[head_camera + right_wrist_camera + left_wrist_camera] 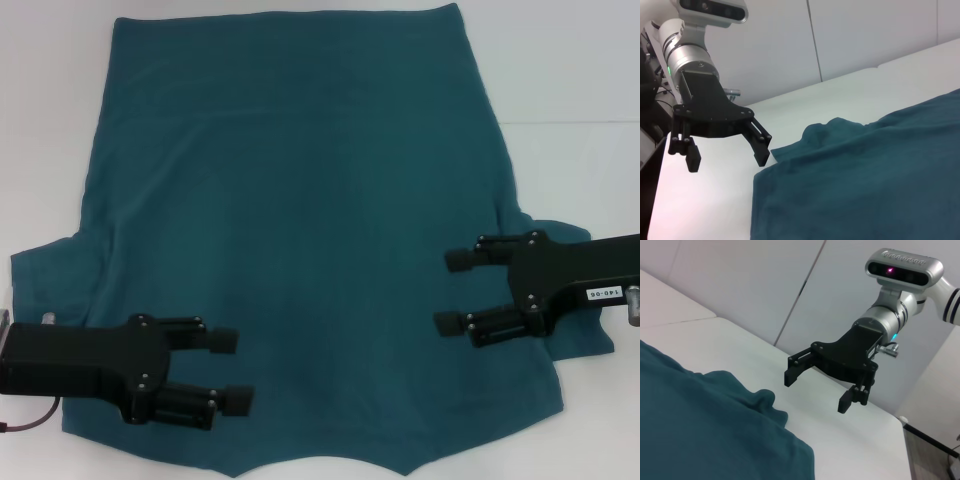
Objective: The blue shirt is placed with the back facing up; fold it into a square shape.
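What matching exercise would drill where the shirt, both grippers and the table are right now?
Things:
1. blue shirt
2. left gripper
3. right gripper
4. table

Descriptions:
A. open, over the shirt's right sleeve side
B. white surface under everything
C. spread flat, plain side up
D. open, over the shirt's left near corner

Pairs: 1-C, 2-D, 3-A, 4-B

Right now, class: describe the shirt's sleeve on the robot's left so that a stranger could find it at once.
Start at the white table and the blue shirt spread across it. Go to the shirt's edge on the robot's left, just above the open left gripper: the sleeve juts out there as a short flap. Like the opposite sleeve, it is partly covered by an arm.
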Available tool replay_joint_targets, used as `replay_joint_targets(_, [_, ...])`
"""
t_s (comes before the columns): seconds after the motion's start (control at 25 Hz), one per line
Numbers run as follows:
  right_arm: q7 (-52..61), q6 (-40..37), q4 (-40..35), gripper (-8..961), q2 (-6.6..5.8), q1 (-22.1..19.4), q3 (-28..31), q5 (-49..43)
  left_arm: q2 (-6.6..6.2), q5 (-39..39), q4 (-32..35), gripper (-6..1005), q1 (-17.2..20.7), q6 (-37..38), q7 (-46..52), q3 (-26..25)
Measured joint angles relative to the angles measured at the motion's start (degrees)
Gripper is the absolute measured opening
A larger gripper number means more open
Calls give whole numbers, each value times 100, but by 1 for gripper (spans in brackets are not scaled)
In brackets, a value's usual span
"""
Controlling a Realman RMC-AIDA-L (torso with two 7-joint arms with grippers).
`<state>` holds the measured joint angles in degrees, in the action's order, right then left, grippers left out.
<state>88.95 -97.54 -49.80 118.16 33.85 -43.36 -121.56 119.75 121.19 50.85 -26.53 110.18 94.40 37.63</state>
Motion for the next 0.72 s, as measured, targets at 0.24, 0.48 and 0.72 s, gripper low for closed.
replay_joint_targets(0.24, [47, -38, 5, 944, 1, -2, 26, 3, 3, 0, 4, 879, -28, 39, -4, 9])
replay_joint_targets(0.48, [64, -43, 47, 944, 6, -17, 27, 3, -17, 0, 9, 859, -38, 38, -48, 7])
replay_joint_targets(0.72, [118, -102, 50, 944, 11, -38, 29, 17, 3, 7, 13, 838, -103, 7, -134, 51])
